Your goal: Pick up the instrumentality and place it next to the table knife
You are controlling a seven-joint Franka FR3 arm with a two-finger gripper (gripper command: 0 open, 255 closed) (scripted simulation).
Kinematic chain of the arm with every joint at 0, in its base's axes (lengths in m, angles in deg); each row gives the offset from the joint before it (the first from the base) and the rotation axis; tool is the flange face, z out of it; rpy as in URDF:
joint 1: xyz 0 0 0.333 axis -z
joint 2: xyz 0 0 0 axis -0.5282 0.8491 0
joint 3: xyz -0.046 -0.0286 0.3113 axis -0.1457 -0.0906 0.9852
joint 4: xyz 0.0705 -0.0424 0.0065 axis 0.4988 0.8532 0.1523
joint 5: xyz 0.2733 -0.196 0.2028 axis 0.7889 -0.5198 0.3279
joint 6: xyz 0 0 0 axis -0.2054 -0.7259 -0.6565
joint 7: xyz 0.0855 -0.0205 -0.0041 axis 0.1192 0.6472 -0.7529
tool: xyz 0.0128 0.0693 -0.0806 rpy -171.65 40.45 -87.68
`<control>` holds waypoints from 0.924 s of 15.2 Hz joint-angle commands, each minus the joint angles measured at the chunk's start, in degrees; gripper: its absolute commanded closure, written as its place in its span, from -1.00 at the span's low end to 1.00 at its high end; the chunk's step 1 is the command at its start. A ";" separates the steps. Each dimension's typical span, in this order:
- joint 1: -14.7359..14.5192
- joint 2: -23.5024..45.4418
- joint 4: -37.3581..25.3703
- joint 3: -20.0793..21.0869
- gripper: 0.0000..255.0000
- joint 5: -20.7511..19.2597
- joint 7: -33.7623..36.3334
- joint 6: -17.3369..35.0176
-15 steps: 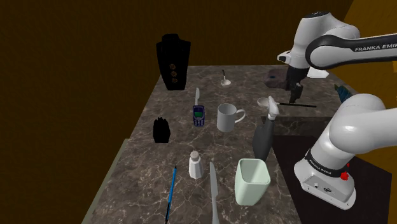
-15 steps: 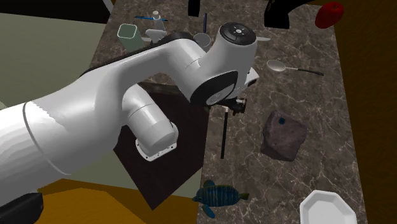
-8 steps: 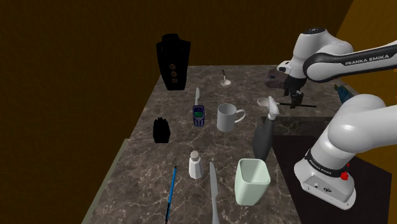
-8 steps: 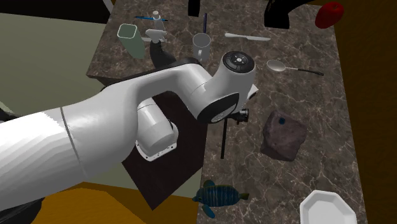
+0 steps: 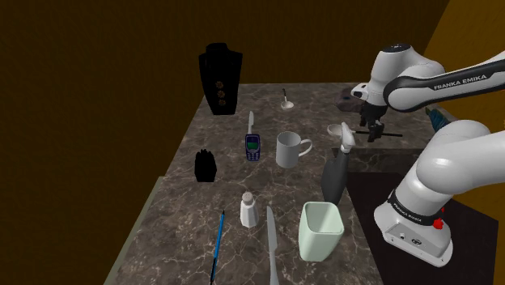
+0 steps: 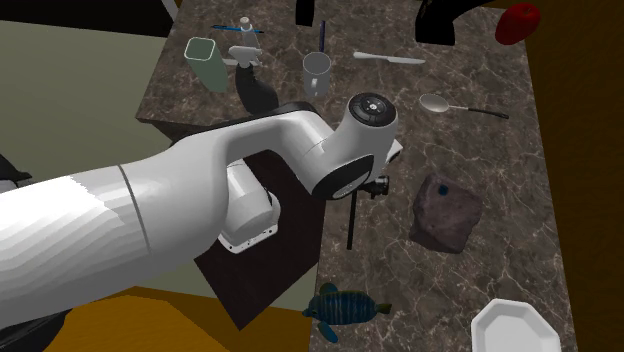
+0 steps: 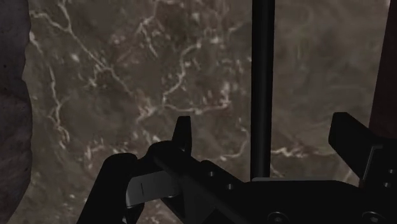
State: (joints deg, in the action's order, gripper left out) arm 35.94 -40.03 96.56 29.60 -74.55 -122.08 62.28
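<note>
The instrumentality is a ladle with a pale bowl and a long, thin black handle (image 5: 392,133), lying on the dark marble counter (image 5: 210,202) close to its edge by the stand. In the second exterior view the handle (image 6: 351,225) sticks out from under the hand. My gripper (image 5: 374,132) is right over it, low to the counter. In the wrist view the gripper (image 7: 265,137) is open, and the handle (image 7: 262,76) runs between the two fingers (image 7: 182,135) without touching them. A pale table knife (image 5: 251,121) lies beyond the phone (image 5: 252,146); the same knife (image 6: 390,58) also shows in the second exterior view. Another long pale blade (image 5: 272,243) lies near the front.
Near the ladle sit a dark grey lump (image 6: 445,212), a turtle figure (image 6: 340,306), a white plate (image 6: 510,328) and a spoon (image 6: 450,104). A mug (image 5: 289,149), a dark vase (image 5: 336,172), a green cup (image 5: 320,231), a shaker (image 5: 249,210) and a blue pen (image 5: 218,243) stand further along.
The hand has come down toward the ladle, and the arm's upper links have dropped with it. The fingers stay apart. The ladle has not moved.
</note>
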 commanded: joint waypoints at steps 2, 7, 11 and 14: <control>0.01 0.05 0.03 -0.03 -1.00 -0.04 0.02 0.08; 0.00 0.06 0.03 -0.02 1.00 -0.04 0.03 0.09; 0.01 0.03 0.03 -0.02 1.00 -0.04 0.01 0.06; -0.08 -0.75 -0.37 0.45 1.00 0.57 -0.25 -1.07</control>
State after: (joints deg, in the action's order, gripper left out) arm 35.85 -40.38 96.32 29.85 -74.18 -122.19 61.76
